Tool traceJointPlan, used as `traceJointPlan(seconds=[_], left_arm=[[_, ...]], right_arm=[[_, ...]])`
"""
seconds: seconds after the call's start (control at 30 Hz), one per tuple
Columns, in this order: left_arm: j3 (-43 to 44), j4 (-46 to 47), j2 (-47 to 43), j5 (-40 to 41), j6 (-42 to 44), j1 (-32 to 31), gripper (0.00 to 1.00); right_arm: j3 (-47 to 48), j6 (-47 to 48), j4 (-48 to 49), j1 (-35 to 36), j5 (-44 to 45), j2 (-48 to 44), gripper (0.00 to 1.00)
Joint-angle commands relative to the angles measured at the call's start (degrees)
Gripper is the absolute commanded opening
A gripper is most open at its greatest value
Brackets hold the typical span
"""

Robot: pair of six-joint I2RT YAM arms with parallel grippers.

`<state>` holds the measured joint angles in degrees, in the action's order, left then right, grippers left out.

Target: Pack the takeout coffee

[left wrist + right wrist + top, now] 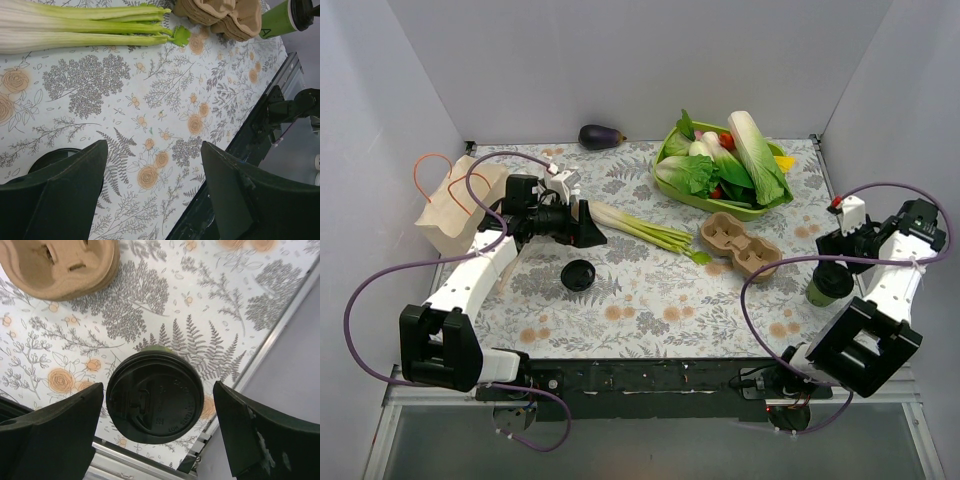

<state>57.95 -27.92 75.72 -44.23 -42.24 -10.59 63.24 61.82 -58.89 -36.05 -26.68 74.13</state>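
Observation:
The takeout coffee (828, 288) is a green paper cup with a black lid on it, standing upright at the table's right edge. From above, the right wrist view shows its lid (155, 396) between my right gripper's (157, 407) spread fingers, with a gap on each side. My right gripper (833, 266) hovers open just over the cup. The cup (277, 19) also shows at the top right of the left wrist view. My left gripper (594, 231) is open and empty over the table's left half, its jaws (152, 175) wide above bare cloth.
A cardboard cup carrier (740, 244) lies left of the cup. A loose black lid (578, 274) sits below my left gripper. A leek (642, 229), a green tray of vegetables (775, 203), an eggplant (601, 136) and a paper bag (453, 207) fill the back.

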Motion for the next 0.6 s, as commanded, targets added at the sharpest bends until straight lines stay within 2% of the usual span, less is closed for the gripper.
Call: traceJointPlan(seconds=[0.0,0.17,0.23,0.4,0.47,0.57], left_arm=[[2.6,0.7,0.3,-1.7,0.0,0.3,0.75],[2.3,1.5,0.1,-1.9,-0.7,0.3,0.75],[2.1,1.7,-0.1,-1.8,-0.7,0.3,0.75],[1.5,1.2,-1.8,-0.7,-0.2,0.3,0.75],[1.0,0.9,-2.7,-0.2,0.1,0.3,0.75],[-0.3,0.5,-4.7,0.5,0.8,0.3,0.75]], right_arm=[[10.4,-2.7,-3.4,-0.2,-6.4,-2.5,0.98],[17.7,-4.7,-7.7,3.6,-11.3,-1.6,0.97],[18.8,-7.7,-7.1,9.9,-10.1,-0.6,0.94],[18.8,-11.2,-4.5,25.0,-5.3,4.3,0.78],[18.7,-11.7,-3.5,28.1,-3.2,6.5,0.73],[18.3,-14.6,-0.3,32.6,-0.9,10.7,0.70]])
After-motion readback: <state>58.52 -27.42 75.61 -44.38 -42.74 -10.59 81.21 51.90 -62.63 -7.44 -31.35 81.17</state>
